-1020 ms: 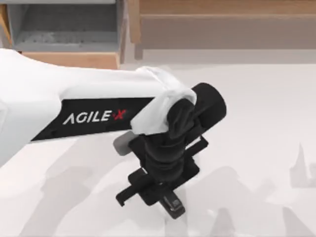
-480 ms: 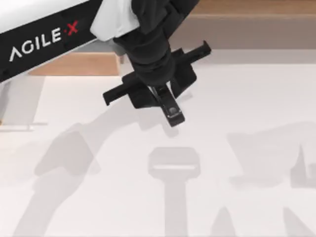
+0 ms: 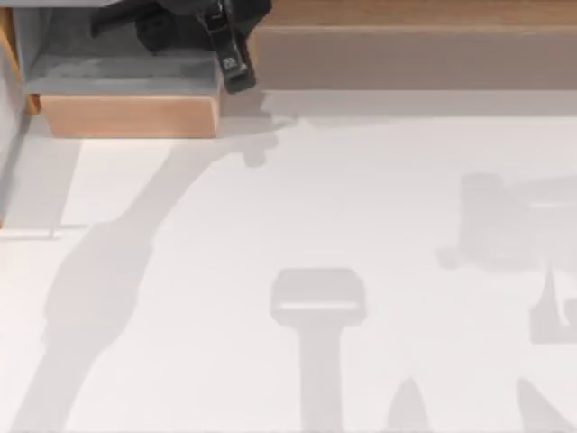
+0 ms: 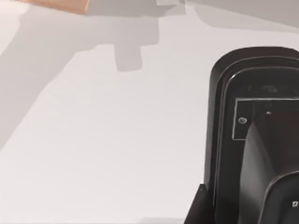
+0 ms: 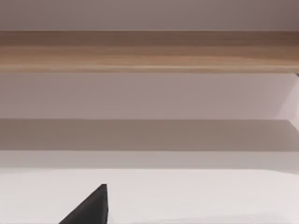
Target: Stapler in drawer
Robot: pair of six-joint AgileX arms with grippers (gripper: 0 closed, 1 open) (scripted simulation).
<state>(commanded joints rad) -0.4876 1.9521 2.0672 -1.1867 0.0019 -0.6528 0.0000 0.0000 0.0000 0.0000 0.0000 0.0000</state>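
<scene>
1. While it hangs over the right edge of the drawer (image 3: 126,113), the stapler (image 3: 233,61) is held in the left gripper (image 3: 215,27), its free end pointing toward the worktop (image 3: 361,225) and sticking out past the drawer's right wall.
2. From the left wrist, the stapler (image 4: 243,140) looms large and close, its rounded end up against the camera and the white worktop (image 4: 93,140) below it.
3. At the top view's upper left, the left gripper sits above the drawer's grey inside, with its dark body cut off by the picture's top edge.
4. Its fingers are closed onto the stapler's upper end; the clamp itself is partly hidden by the gripper body.
5. With a light wood front panel facing the worktop, the drawer stands pulled out beside the long cabinet (image 3: 406,54), which runs to the right.
6. From the right wrist, a dark tip of the right gripper (image 5: 88,207) shows low over the worktop, facing the cabinet (image 5: 149,51); whether its fingers are open or closed cannot be told.
</scene>
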